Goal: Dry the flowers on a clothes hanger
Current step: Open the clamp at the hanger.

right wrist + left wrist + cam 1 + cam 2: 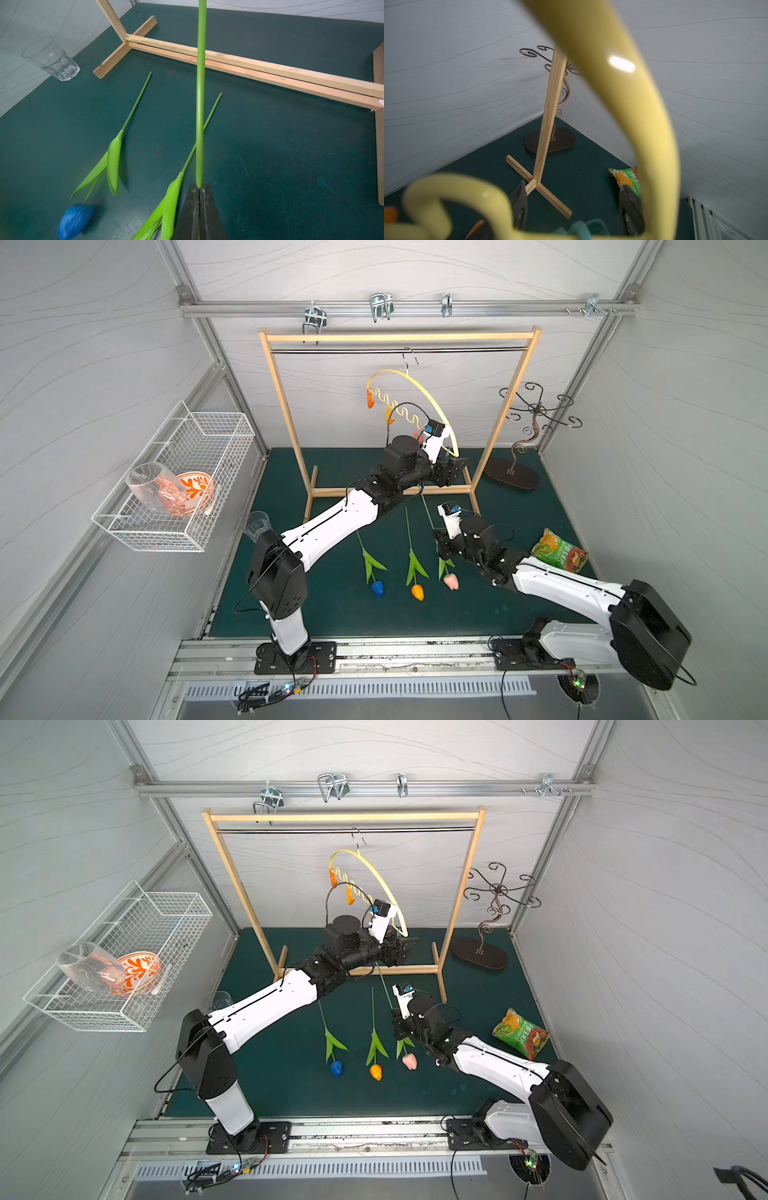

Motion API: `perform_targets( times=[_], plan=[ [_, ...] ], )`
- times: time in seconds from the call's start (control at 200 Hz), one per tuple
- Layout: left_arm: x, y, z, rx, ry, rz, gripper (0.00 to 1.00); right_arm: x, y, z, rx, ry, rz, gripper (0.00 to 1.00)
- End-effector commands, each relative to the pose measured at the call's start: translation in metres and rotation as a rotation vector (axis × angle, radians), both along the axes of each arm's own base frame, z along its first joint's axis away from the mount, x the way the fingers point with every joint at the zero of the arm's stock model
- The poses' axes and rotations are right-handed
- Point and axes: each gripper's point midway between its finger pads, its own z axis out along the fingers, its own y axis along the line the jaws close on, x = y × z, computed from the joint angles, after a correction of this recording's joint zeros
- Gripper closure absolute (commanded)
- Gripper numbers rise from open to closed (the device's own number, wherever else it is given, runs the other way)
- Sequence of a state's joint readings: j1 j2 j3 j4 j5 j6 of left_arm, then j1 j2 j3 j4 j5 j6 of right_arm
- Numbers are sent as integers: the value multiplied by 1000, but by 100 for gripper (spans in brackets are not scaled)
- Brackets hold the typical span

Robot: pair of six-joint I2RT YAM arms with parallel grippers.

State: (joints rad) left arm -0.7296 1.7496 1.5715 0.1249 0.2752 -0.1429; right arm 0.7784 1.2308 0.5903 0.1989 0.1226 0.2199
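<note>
Green mat (498, 605) carries blue tulip (368, 562), orange tulip (414, 566), glass (257, 524), snack bag (559, 551), wooden rack (399, 338), hook stand (511, 475).

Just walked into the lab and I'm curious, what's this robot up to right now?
The right gripper is shut on the pink tulip by its stem. The left gripper, jaws apart, is at the low end of the hanger by the teal clip. The hanger hangs tilted on the rack. The blue tulip and orange tulip lie on the mat. No flower is clipped on yet.
</note>
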Motion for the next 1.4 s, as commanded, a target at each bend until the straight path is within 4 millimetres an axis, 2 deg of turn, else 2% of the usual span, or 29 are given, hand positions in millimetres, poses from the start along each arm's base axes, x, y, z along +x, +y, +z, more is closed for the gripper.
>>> perform_targets(
  times=[0.0,0.375,0.565,1.105,1.315,1.395],
  plan=[
    [-10,-2,27,-49,-80,-32,33,6,2,11,18,-8,-16,100],
    [-11,2,30,-52,-90,-19,42,6,4,12,20,-6,-14,100],
    [-12,3,32,-60,-91,-15,54,6,4,11,20,-2,-11,100],
    [-18,0,42,-69,-122,-23,66,4,7,10,25,10,4,100],
    [-21,0,43,-58,-135,-27,78,2,5,15,40,-9,6,100],
    [-23,1,44,-51,-143,-26,79,1,5,17,44,-18,7,100]
  ],
)
